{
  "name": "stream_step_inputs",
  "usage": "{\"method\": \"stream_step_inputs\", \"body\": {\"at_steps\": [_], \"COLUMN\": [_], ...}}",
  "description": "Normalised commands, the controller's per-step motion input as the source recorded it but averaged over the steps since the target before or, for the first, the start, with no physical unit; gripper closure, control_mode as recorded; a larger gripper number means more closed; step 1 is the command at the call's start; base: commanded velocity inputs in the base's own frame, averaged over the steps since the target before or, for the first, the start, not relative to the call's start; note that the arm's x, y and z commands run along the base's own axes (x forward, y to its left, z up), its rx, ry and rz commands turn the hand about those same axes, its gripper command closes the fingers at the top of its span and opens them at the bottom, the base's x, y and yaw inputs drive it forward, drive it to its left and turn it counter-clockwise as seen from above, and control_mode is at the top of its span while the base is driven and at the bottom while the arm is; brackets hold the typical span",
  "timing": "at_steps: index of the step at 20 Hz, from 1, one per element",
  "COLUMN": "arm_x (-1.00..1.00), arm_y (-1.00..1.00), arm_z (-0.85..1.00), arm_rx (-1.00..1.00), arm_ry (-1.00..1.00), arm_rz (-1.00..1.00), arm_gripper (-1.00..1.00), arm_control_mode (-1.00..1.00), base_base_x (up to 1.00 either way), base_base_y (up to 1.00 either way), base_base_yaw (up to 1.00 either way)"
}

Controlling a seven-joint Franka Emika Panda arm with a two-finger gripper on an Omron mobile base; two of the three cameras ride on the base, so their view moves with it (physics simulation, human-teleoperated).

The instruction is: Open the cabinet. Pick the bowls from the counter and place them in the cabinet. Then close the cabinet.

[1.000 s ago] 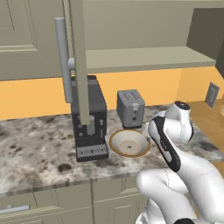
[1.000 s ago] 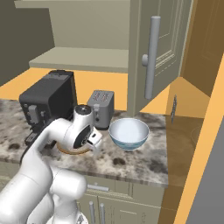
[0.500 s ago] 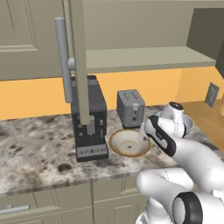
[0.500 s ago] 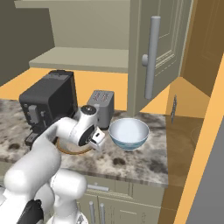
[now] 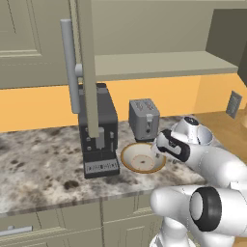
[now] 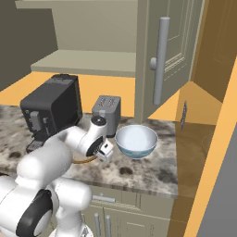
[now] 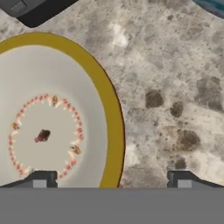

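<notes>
The cabinet stands open, its left door [image 5: 87,67] edge-on and its right door [image 6: 169,55] swung out, baring the shelf [image 5: 159,65]. The wide tan bowl [image 5: 142,157] sits on the counter [image 5: 43,169] in front of the toaster. My gripper [image 5: 160,144] hovers open just above that bowl's right rim. In the hand view the tan bowl [image 7: 52,118] has its rim running between my two fingertips, so my gripper [image 7: 111,180] straddles it. The white and pale-blue bowl [image 6: 136,141] sits upright to the right of my gripper [image 6: 105,152].
A black coffee machine [image 5: 99,130] stands left of the tan bowl, and a silver toaster [image 5: 144,118] behind it. The open doors' long bar handles [image 6: 159,65] hang out over the counter. Bare granite [image 7: 175,87] lies between the two bowls.
The hand has swung left and dropped toward the tan bowl's right rim. Both bowls and both cabinet doors are where they were. The jaws stay wide apart.
</notes>
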Motion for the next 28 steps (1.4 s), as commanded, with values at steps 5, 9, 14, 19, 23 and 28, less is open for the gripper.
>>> {"method": "stream_step_inputs", "body": {"at_steps": [5,9,14,19,23,28], "arm_x": [0.16,0.16,0.14,0.12,0.04,0.00], "arm_y": [0.00,0.00,0.00,0.00,0.00,0.00], "arm_z": [-0.21,-0.17,-0.16,-0.13,-0.09,-0.02], "arm_rx": [0.03,0.03,0.02,0.01,0.00,0.00], "arm_ry": [0.00,0.01,0.04,0.04,0.03,0.02], "arm_rz": [0.00,0.00,0.00,0.00,0.00,0.00], "arm_gripper": [-1.00,-1.00,-1.00,-1.00,1.00,1.00], "arm_control_mode": [-1.00,-1.00,-1.00,-1.00,-1.00,-1.00], "base_base_x": [0.00,0.00,0.00,0.00,0.00,0.00], "base_base_y": [0.00,0.00,0.00,0.00,0.00,0.00], "base_base_yaw": [0.00,0.00,0.00,0.00,0.00,0.00]}}
